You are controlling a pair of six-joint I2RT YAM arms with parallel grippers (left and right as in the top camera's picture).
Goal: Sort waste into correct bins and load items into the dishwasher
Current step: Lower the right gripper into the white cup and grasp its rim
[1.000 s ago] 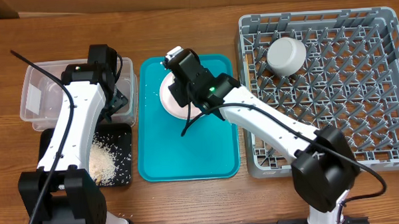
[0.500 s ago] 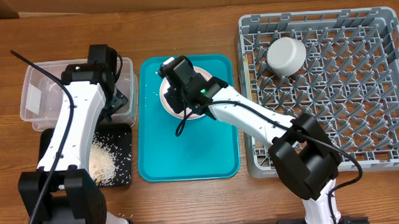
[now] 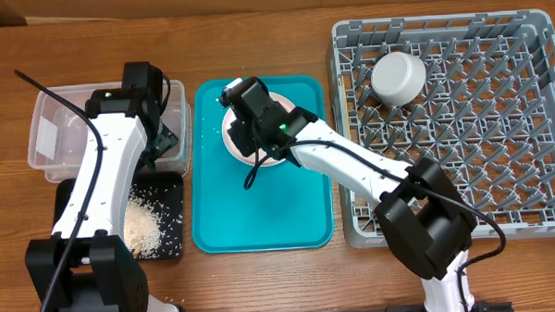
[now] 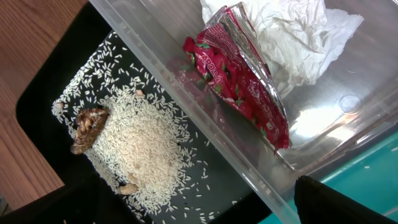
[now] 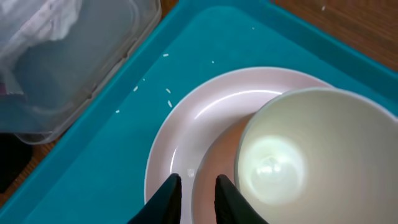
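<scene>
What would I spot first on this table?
The bright teal tray in the middle, with a pink plate on it. Then the pile of white rice in the black tray on the left, and the big grey rack on the right.

Beneath right arm (image 3: 344, 160), most of pink plate (image 3: 231, 146)

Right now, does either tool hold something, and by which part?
Nothing is held. The left tool hangs open by the clear tub; the right tool, fingertips slightly apart above the pink plate, grips nothing.
</scene>
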